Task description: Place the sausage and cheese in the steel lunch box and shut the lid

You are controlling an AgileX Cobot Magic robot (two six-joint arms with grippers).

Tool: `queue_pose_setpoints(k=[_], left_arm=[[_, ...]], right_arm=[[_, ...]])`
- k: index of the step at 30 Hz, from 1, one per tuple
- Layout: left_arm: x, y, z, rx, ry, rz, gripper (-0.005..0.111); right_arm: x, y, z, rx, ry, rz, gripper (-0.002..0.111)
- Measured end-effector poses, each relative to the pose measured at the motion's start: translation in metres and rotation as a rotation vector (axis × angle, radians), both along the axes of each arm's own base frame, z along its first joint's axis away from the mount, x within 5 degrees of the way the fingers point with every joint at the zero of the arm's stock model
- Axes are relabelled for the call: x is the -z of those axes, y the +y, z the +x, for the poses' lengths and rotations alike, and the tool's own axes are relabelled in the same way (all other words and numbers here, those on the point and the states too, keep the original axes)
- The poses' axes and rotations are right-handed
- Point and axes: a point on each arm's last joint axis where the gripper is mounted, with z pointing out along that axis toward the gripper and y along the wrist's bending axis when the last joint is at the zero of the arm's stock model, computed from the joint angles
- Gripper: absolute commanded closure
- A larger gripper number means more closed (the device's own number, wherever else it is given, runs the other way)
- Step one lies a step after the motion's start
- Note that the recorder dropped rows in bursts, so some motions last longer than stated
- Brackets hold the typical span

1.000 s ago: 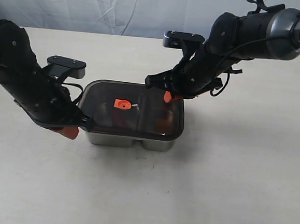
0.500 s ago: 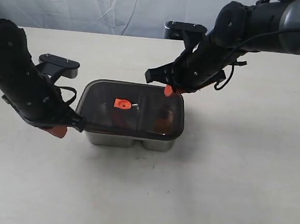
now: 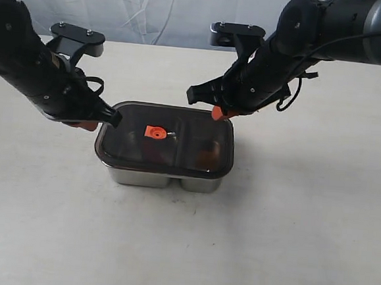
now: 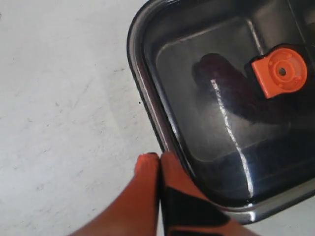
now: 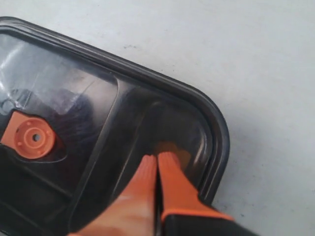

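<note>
The steel lunch box [image 3: 165, 177] sits mid-table with the dark translucent lid [image 3: 176, 156] [image 4: 231, 162] [image 5: 98, 108] lying flat on it, orange valve tab [image 3: 155, 132] [image 4: 280, 71] [image 5: 30, 137] on top. Through the lid, the sausage [image 4: 224, 86] shows as a dark red shape in the left compartment. The cheese [image 5: 179, 150] shows as an orange patch in the right compartment. My left gripper [image 3: 86, 125] [image 4: 159, 158] is shut and empty beside the lid's left rim. My right gripper [image 3: 218, 113] [image 5: 157, 158] is shut and empty above the lid's far right corner.
A pale tabletop [image 3: 290, 223] surrounds the box. A wrinkled light backdrop [image 3: 154, 11] runs along the far edge. Both black arms lean in over the table from left and right.
My left gripper has moved from the box's near left corner back along its left side. My right gripper has lifted slightly off the lid's far right corner. The lid has stayed on.
</note>
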Motion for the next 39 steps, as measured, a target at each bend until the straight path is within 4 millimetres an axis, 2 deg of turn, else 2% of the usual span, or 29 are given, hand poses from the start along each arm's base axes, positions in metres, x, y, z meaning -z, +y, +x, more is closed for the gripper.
queue_pose_setpoints(k=[6, 12, 21, 39], left_arm=[[0.005, -0.007, 0.006, 0.014, -0.015, -0.059, 0.107], [0.023, -0.011, 0.010, 0.020, 0.033, -0.063, 0.107], [0.026, -0.012, 0.012, 0.018, 0.036, -0.065, 0.107], [0.045, -0.016, 0.020, 0.013, 0.088, -0.051, 0.107]], right_arm=[[0.008, 0.001, 0.001, 0.000, 0.017, -0.012, 0.109], [0.008, 0.001, 0.001, -0.001, 0.023, -0.013, 0.109], [0.030, 0.002, 0.001, -0.004, 0.093, -0.050, 0.109], [0.034, 0.004, 0.002, 0.002, 0.111, -0.045, 0.109]])
